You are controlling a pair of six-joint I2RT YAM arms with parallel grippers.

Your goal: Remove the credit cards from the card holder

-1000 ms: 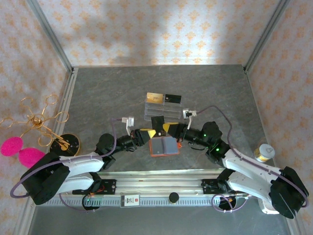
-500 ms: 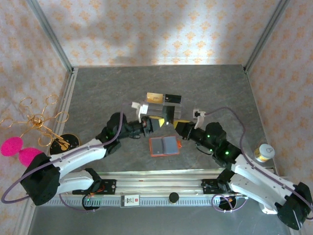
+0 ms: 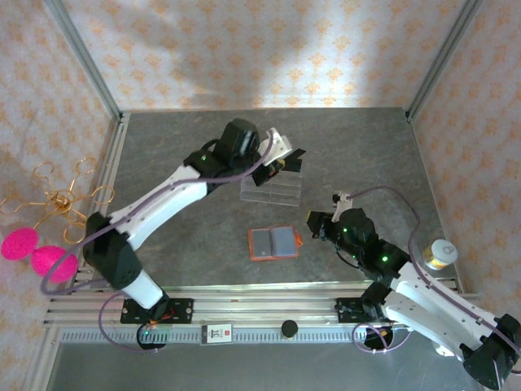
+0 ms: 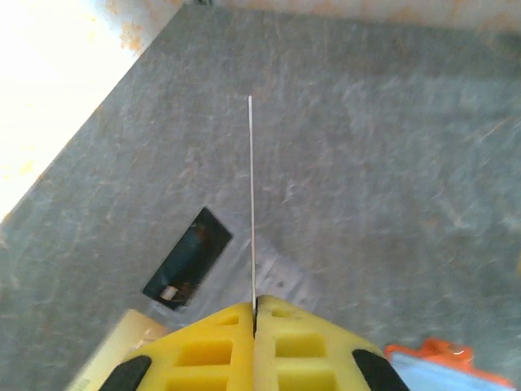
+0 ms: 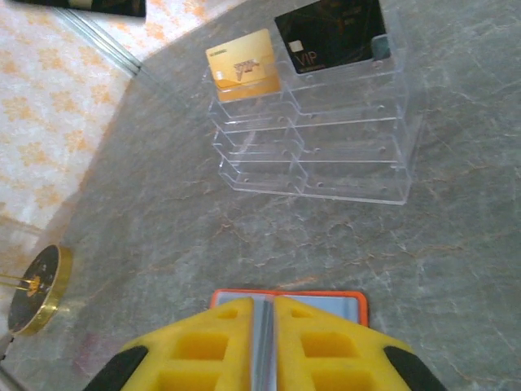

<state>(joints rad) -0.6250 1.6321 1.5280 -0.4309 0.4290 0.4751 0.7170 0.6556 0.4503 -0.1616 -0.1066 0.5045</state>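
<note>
Left wrist cam: left gripper (image 4: 254, 306) clamped on thin card (image 4: 251, 195), seen edge-on, colour can't tell. Right wrist cam: gold card (image 5: 242, 63) and black card (image 5: 330, 32) standing side by side in back row of clear rack (image 5: 350, 159). Card holder (image 3: 273, 242) lying open on table (image 3: 179, 155), grey-blue inside up, apart from rack. Right gripper (image 5: 262, 308) just beside holder, fingers nearly together with slim gap, can't tell if properly closed.

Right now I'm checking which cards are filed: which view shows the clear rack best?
The right wrist view: nearly the whole clear rack sits unobstructed, gold card and black card in its far tier. Top external shows it small, the left arm over its far edge. Left wrist catches one corner.
</note>
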